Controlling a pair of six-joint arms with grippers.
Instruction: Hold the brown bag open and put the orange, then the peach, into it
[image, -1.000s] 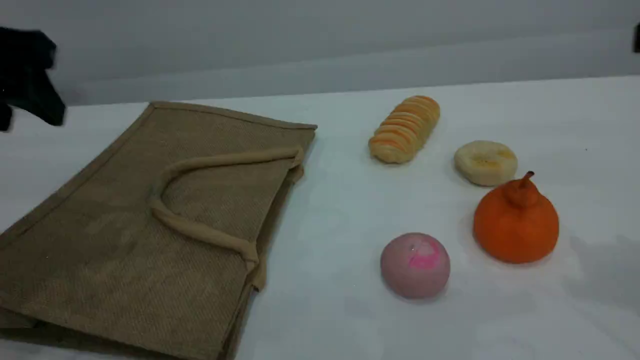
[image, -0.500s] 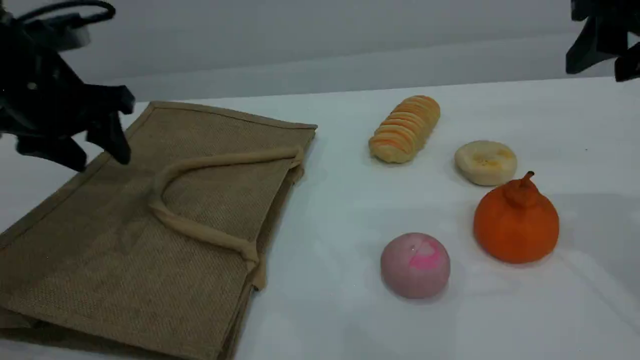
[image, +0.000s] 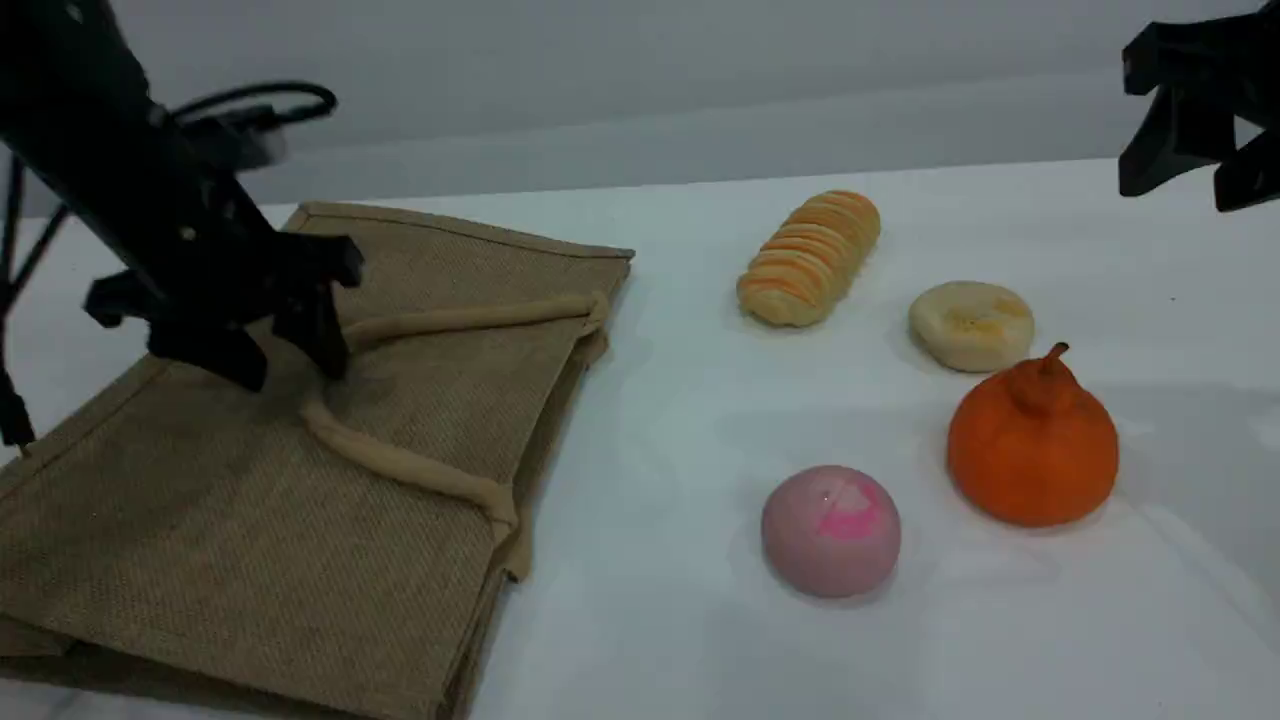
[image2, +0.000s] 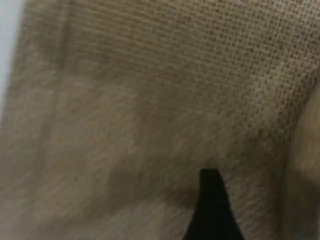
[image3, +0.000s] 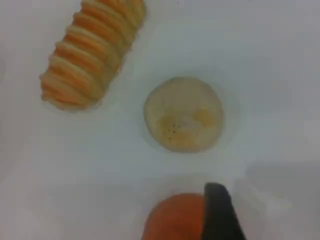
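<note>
The brown bag (image: 250, 500) lies flat and closed on the left of the table, its beige handle (image: 400, 465) looped across the top face. My left gripper (image: 290, 370) hangs open just over the bag, beside the bend of the handle; its fingertip (image2: 212, 210) shows over the bag's weave (image2: 125, 100) in the left wrist view. The orange (image: 1030, 450) stands at the right, the peach (image: 830, 530) left of it and nearer the front. My right gripper (image: 1180, 190) is open and empty, high at the far right, its fingertip (image3: 220, 215) seen above the orange (image3: 172, 220).
A striped bread roll (image: 810, 258) and a flat pale bun (image: 970, 325) lie behind the fruits on the white table (image: 680, 430). In the right wrist view, the bun (image3: 183, 114) sits mid-frame and the roll (image3: 90, 55) at upper left.
My left arm has come in from the far left and down over the bag toward the handle. My right gripper has come into view at the top right and dropped slightly.
</note>
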